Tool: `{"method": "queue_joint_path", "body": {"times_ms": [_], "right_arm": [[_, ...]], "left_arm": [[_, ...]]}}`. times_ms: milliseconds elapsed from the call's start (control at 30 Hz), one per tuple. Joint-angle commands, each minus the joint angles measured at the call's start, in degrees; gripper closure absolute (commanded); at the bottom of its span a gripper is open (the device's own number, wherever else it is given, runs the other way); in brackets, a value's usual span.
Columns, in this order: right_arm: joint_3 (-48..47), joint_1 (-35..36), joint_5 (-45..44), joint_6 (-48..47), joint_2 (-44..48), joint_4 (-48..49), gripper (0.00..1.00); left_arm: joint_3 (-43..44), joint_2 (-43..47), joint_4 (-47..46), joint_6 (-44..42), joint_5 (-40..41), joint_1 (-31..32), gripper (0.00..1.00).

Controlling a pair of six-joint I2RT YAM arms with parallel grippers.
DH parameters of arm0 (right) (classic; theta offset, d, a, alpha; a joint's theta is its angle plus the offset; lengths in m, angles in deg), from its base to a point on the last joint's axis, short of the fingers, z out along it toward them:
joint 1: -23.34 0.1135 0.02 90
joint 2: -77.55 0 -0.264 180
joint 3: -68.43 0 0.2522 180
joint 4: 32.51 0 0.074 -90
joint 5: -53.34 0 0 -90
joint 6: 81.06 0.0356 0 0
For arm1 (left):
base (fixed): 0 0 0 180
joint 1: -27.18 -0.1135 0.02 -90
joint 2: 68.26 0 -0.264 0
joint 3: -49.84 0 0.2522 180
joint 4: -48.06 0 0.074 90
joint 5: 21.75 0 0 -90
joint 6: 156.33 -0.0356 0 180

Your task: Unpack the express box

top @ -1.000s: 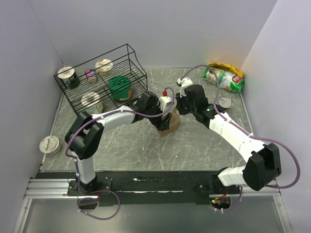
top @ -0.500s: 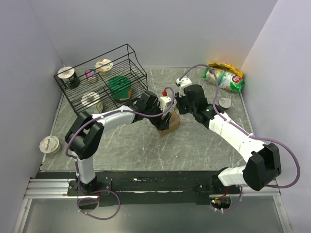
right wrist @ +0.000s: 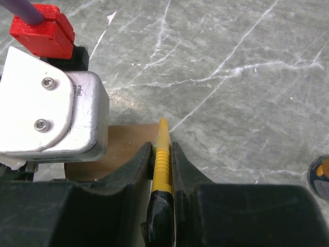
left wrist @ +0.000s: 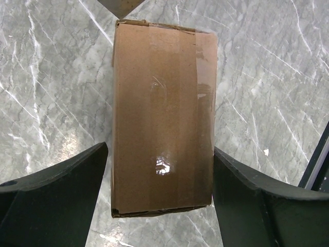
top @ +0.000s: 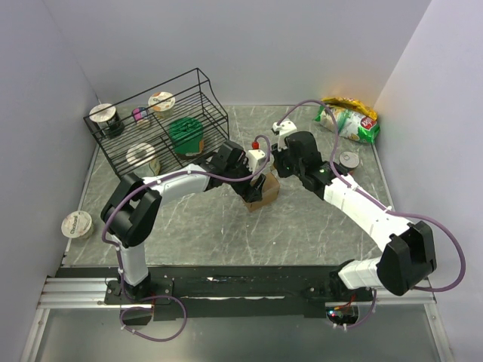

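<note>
The express box (top: pixel 265 193) is a small brown carton sealed with clear tape, standing mid-table. In the left wrist view the express box (left wrist: pixel 163 113) sits between my two black fingers (left wrist: pixel 61 195), which are closing on its sides. My left gripper (top: pixel 252 179) is closing on it from the left. My right gripper (top: pixel 278 164) is shut on a yellow utility knife (right wrist: pixel 162 149) with a black-taped handle. The knife tip rests at the box's top edge (right wrist: pixel 128 141), right beside the left wrist's silver camera (right wrist: pixel 49 113).
A black wire rack (top: pixel 198 92) with cups and a green lid stands at the back left. A green snack bag (top: pixel 347 119) lies at the back right, with a small round tin (top: pixel 349 159) near it. A white cup (top: pixel 75 224) stands at the left edge.
</note>
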Motion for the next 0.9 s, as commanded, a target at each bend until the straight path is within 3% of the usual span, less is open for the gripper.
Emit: {"method": "queue_joint_path", "body": {"times_ms": [0, 433, 733, 867], "right_arm": [[0.1, 0.56, 0.06, -0.52, -0.68, 1.41, 1.0], [0.98, 1.0, -1.61, -1.31, -0.42, 0.8, 1.0], [0.45, 3.99, -3.28, -0.17, 1.17, -5.0, 1.0], [0.28, 4.34, -3.8, -0.7, 1.69, -6.58, 1.0]], "left_arm": [[-0.53, -0.33, -2.0, 1.06, -0.8, -0.32, 0.17], [-0.79, -0.68, -2.7, 1.06, -0.63, -0.32, 0.21], [-1.05, -1.65, -4.55, 7.38, 1.13, -0.41, 0.44], [-0.79, -2.44, -5.34, 7.83, 3.85, 0.2, 0.47]]}}
